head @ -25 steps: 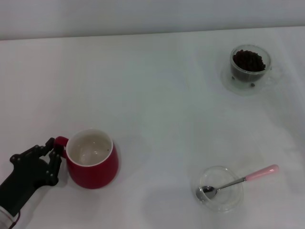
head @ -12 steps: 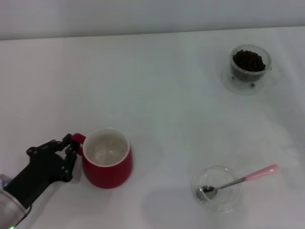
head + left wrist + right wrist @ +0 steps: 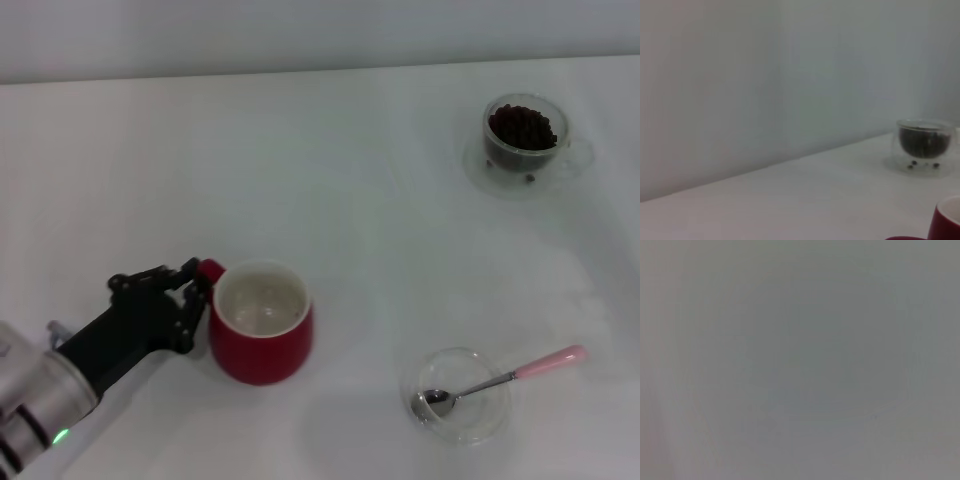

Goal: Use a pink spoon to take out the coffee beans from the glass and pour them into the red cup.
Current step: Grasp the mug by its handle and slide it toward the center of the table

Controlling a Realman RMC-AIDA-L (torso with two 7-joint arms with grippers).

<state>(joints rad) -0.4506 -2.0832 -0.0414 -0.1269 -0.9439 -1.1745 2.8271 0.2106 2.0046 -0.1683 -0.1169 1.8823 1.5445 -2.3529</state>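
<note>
My left gripper (image 3: pixel 196 290), clenched on the red cup (image 3: pixel 261 322) by its handle, has slid it rightward toward the middle, nearer the pink spoon (image 3: pixel 500 381) in its clear dish (image 3: pixel 497 421) and the glass (image 3: pixel 526 137) of coffee beans (image 3: pixel 521 125).

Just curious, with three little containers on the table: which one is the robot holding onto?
The red cup: the left gripper grips its small handle. The glass of coffee beans and the clear dish sit untouched.
</note>
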